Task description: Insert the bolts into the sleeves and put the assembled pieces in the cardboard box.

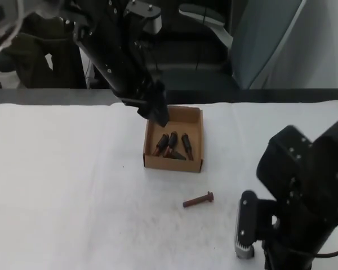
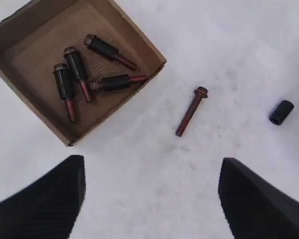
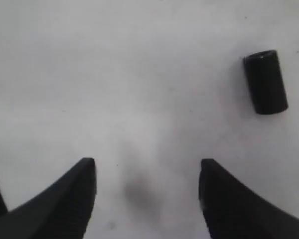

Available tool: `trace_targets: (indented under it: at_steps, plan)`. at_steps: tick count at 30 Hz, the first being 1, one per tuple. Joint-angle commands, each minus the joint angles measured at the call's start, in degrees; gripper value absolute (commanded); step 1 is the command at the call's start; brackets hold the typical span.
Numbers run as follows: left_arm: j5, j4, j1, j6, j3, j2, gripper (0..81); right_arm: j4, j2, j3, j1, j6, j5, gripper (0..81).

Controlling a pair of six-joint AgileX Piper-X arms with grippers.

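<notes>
The cardboard box (image 1: 172, 162) stands mid-bench and holds several bolts fitted in black sleeves (image 2: 70, 79). A loose copper-coloured bolt (image 1: 198, 199) lies on the white cloth in front of the box, also seen as bolt (image 2: 191, 111). A lone black sleeve (image 2: 281, 112) lies to the right of it and nearer the front, on its side, and appears as sleeve (image 3: 265, 82) off to one side of my right gripper (image 3: 147, 184). That gripper is open and empty, low over the cloth. My left gripper (image 2: 152, 199) hangs open and empty above the box's far left corner (image 1: 158, 112).
The right arm (image 1: 304, 191) fills the bench's near right corner. A white cloth (image 1: 62, 185) covers the bench, bare to the left of the box. Chairs and dark equipment stand beyond the far edge.
</notes>
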Motion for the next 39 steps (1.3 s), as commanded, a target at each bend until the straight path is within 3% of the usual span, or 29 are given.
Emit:
trace_targets:
  at_steps: [1,5,10,15,21,28,33,39]
  plan:
    - [0.88,2.69,-0.10,1.27,-0.18,-1.66,70.0,-1.92,0.46,-0.44,0.83,-2.41,-0.02,60.9]
    - [1.34,3.71,-0.10,1.29,1.18,-2.42,70.0,-4.87,0.46,-0.68,2.72,-5.03,-0.30,69.9]
    - [9.93,3.66,-0.10,0.66,4.11,-2.49,70.0,-9.66,0.46,-0.68,3.97,-7.10,-0.67,70.0]
    - [10.26,3.66,-0.10,1.06,4.97,-2.49,70.0,-14.92,1.26,-0.68,3.87,-9.10,-0.50,70.0]
    - [10.26,4.36,-0.10,1.05,4.97,-2.49,70.0,-16.57,7.10,-0.68,3.37,-11.59,7.98,70.0]
    - [10.26,3.95,-0.10,1.05,4.97,-2.49,70.0,-20.45,10.24,-0.68,-0.94,-12.15,11.03,70.0]
    - [10.26,2.46,-0.10,1.05,4.97,-2.49,70.0,-23.33,10.24,-0.81,-3.02,-13.10,8.93,59.4]
    - [10.26,1.54,-0.10,1.05,4.97,-2.49,70.0,-21.55,10.38,-0.81,-3.01,-13.10,5.59,58.2]
